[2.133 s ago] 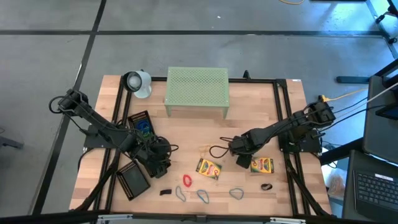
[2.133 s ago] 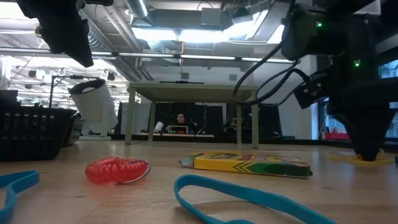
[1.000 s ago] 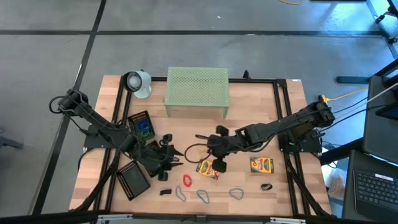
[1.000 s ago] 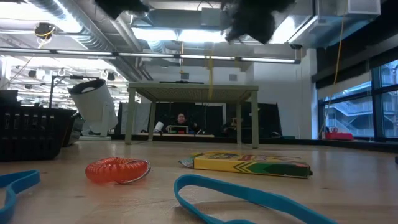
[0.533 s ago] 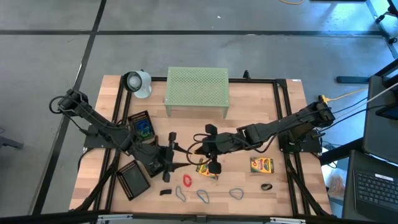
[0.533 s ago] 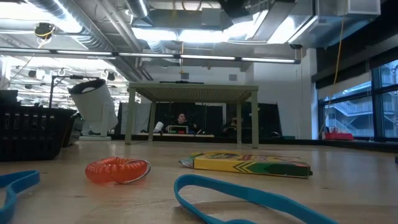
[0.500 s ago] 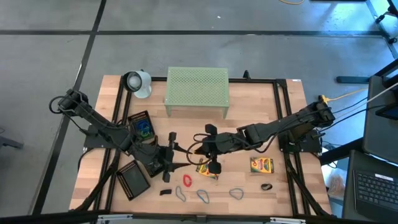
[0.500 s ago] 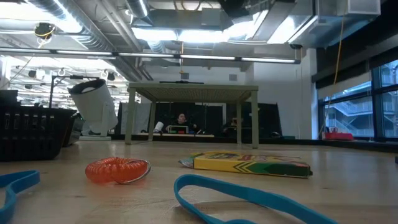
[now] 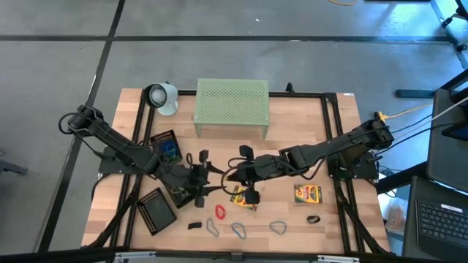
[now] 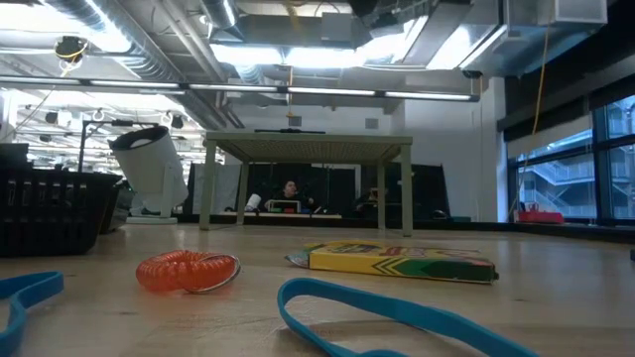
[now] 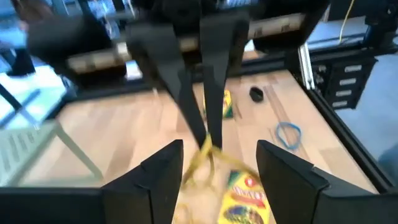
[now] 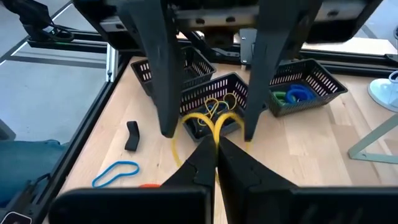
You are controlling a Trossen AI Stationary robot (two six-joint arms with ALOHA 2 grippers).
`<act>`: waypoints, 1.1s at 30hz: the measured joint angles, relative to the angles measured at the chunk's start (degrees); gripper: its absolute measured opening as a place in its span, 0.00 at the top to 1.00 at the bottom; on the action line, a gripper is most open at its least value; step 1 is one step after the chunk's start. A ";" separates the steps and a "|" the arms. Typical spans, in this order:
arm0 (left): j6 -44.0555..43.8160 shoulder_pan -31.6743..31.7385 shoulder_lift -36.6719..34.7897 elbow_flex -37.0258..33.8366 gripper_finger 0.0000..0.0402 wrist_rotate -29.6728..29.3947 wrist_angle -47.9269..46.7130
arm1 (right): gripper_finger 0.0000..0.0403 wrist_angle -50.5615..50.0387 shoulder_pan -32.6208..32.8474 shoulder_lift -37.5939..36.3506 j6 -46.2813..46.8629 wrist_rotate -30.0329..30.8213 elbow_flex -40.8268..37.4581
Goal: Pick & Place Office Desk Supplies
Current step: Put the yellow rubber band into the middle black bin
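Above the bench [image 9: 292,124] middle, the right gripper [image 12: 216,148] pinches a yellow band [image 12: 208,121], offering it up. The left gripper [image 12: 208,134] faces it, fingers wide on either side, apparently to take it for the tray [image 12: 214,93].

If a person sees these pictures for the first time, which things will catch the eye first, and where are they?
The two dark arms meet over the middle of the table: the right gripper is shut on a yellow rubber band, and the open left gripper faces it. Just below them lies a crayon box, with a red coil and blue bands near the front edge. At the back stands the pale-green perforated stand.
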 joint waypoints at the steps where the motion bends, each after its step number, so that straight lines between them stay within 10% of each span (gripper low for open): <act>1: -1.51 -0.11 0.00 0.00 0.51 0.10 -1.24 | 0.98 0.00 0.02 0.00 0.00 0.06 0.00; 9: -8.32 -0.14 0.00 0.00 0.59 1.08 -5.58 | 0.98 0.60 0.02 -0.02 -0.93 0.08 0.00; 20: -8.23 -0.14 0.00 0.00 0.98 0.38 -5.37 | 0.98 1.32 0.02 -0.02 -1.27 0.06 0.02; 33: -8.19 -0.16 0.00 0.00 0.99 0.38 -5.83 | 0.86 -0.25 0.02 -0.09 3.57 0.04 0.02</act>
